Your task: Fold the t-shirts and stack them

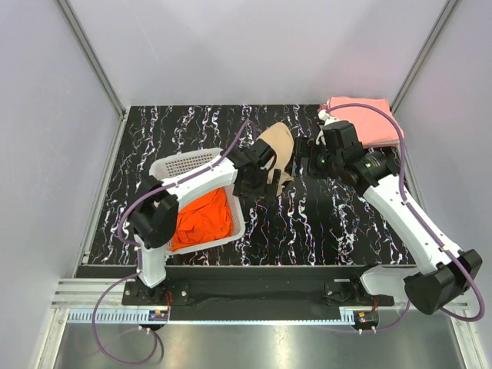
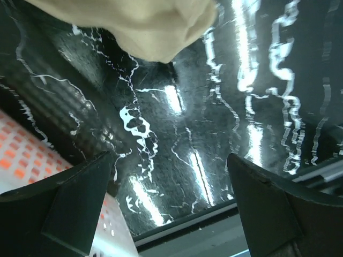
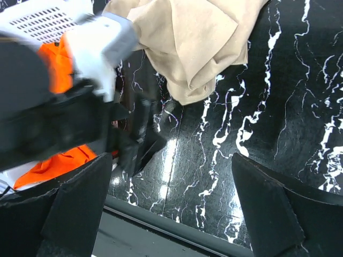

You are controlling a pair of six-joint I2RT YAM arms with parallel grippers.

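Observation:
A crumpled tan t-shirt (image 1: 278,147) lies on the black marbled table between my two grippers. It shows at the top of the left wrist view (image 2: 144,24) and of the right wrist view (image 3: 187,43). My left gripper (image 1: 257,187) hangs just near-left of it, open and empty (image 2: 169,166). My right gripper (image 1: 308,163) is just right of it, open and empty (image 3: 171,160). An orange t-shirt (image 1: 204,219) lies in the white lattice basket (image 1: 184,163). Folded salmon-pink shirts (image 1: 363,119) are stacked at the far right corner.
The basket stands at the left, close beside my left arm; its wall shows in the left wrist view (image 2: 21,160) and in the right wrist view (image 3: 48,19). My left arm (image 3: 53,107) fills the left of the right wrist view. Grey walls enclose the table.

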